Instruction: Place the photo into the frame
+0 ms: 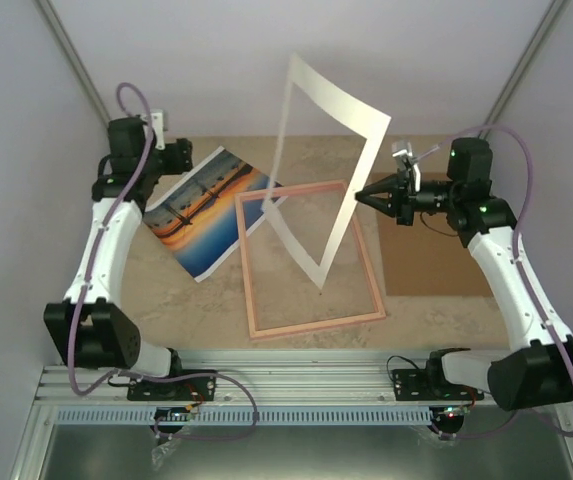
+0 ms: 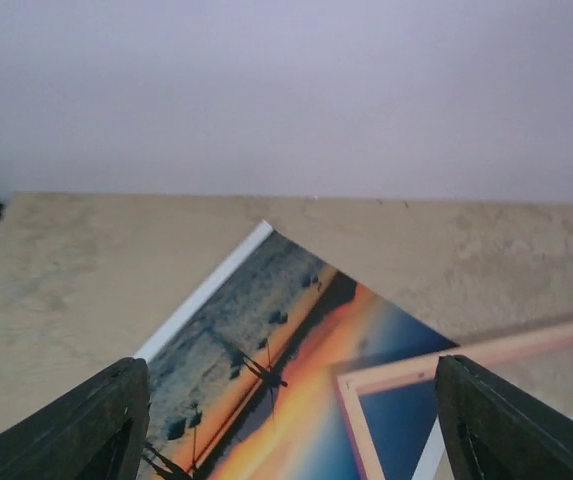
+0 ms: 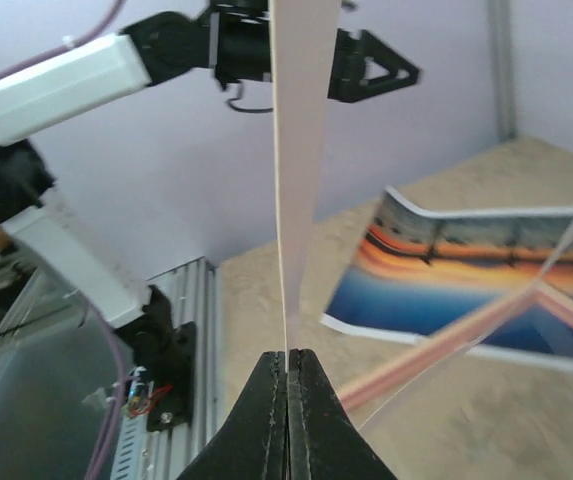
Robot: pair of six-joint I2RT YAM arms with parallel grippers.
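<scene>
The photo [image 1: 206, 210], an orange sunset over blue water, lies flat at the left of the table. Its right corner is tucked under the pink frame [image 1: 311, 262], which lies flat at the middle. My left gripper [image 1: 184, 158] hovers open over the photo's far corner, and the wrist view shows the photo [image 2: 266, 340] and the frame's corner [image 2: 416, 372] between its fingers [image 2: 116, 410]. My right gripper [image 1: 358, 195] is shut on the right edge of a thin white border sheet [image 1: 326, 170]. That sheet stands tilted up over the frame, with its low corner inside the frame. The right wrist view shows the jaws [image 3: 288, 355] pinching the sheet's edge [image 3: 301, 150].
A plain brown cardboard sheet [image 1: 431, 255] lies at the right, under my right arm. Pale walls close off the back and both sides. An aluminium rail [image 1: 296, 385] with both arm bases runs along the near edge.
</scene>
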